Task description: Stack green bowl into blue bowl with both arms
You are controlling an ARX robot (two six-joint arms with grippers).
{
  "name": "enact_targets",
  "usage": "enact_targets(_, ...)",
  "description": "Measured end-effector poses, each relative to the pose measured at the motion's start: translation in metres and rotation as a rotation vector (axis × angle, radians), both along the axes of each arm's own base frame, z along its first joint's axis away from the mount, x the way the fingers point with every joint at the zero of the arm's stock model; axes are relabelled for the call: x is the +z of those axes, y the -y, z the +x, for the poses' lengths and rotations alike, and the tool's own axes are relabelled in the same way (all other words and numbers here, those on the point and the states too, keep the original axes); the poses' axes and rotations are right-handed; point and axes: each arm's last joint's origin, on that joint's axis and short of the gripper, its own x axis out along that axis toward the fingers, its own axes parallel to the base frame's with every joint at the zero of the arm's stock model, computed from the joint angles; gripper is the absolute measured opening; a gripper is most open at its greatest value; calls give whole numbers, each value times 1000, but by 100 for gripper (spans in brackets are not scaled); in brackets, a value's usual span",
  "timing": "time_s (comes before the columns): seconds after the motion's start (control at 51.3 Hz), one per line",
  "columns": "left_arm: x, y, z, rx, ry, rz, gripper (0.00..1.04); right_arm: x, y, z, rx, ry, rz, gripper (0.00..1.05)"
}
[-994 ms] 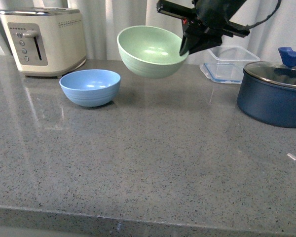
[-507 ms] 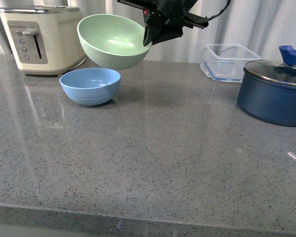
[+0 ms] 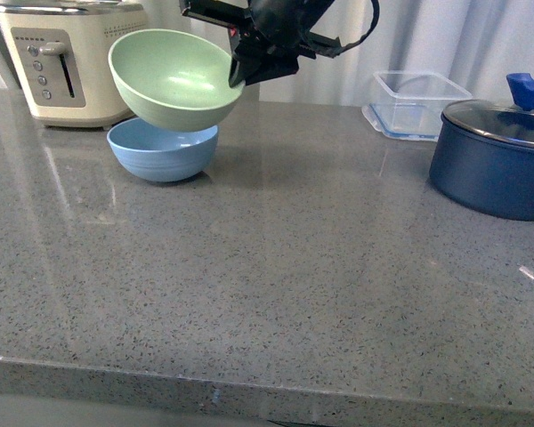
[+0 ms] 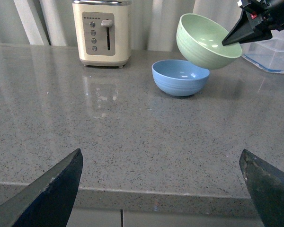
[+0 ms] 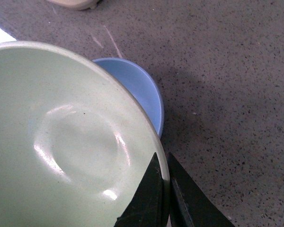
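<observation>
The green bowl (image 3: 172, 78) hangs tilted in the air, just above and partly in front of the blue bowl (image 3: 162, 151), which sits on the grey counter. My right gripper (image 3: 238, 76) is shut on the green bowl's right rim. In the right wrist view the gripper (image 5: 163, 161) pinches the rim of the green bowl (image 5: 61, 142), with the blue bowl (image 5: 137, 92) showing beyond it. The left wrist view shows both the green bowl (image 4: 206, 42) and the blue bowl (image 4: 180, 78) from afar. My left gripper (image 4: 163, 168) is open and empty near the counter's front edge.
A cream toaster (image 3: 64, 58) stands at the back left, just behind the bowls. A clear plastic container (image 3: 418, 105) and a dark blue lidded pot (image 3: 498, 156) stand at the back right. The counter's front edge (image 3: 249, 382) runs across the bottom.
My right gripper has carried the green bowl leftward and lower, from mid-counter to just over the blue bowl. The blue bowl has not moved.
</observation>
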Motion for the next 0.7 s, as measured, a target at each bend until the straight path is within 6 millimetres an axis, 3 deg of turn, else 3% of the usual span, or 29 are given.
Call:
enact_targets(0.292, 0, 0, 0, 0, 0, 0, 98, -2, -11, -1, 42, 17, 27, 1)
enact_targets(0.702, 0, 0, 0, 0, 0, 0, 98, -21, -32, 1, 105, 55, 24, 1)
